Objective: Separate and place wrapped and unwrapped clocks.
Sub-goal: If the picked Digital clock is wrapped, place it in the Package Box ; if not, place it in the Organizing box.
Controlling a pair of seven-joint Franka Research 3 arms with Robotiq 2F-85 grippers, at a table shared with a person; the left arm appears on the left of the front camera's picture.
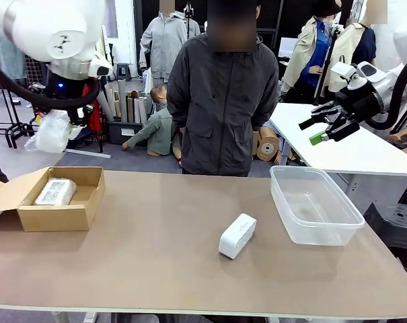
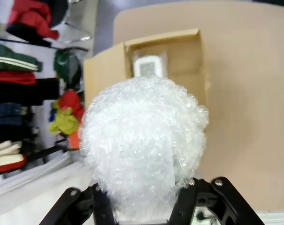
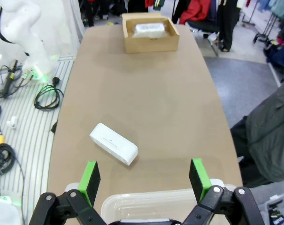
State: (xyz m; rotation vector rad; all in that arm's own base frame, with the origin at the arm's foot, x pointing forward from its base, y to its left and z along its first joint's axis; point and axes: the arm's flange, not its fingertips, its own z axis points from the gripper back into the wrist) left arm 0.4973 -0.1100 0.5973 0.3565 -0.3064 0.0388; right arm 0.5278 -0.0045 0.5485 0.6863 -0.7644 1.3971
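Left fingers (image 2: 185, 208) around wrapped clock (image 2: 142, 140), apparently above cardboard box (image 2: 104, 70)

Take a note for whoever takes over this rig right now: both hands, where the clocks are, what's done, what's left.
Left hand: shut on a wrapped clock, held high near the box.
Right hand: open, holding nothing, raised over the tub.
Second wrapped clock: lying in the box.
Bare clock: on the table, beside the tub.
Done: one wrapped clock boxed.
Left: probably lower the held one into the box, then move the bare clock, likely into the tub, which holds nothing yet.
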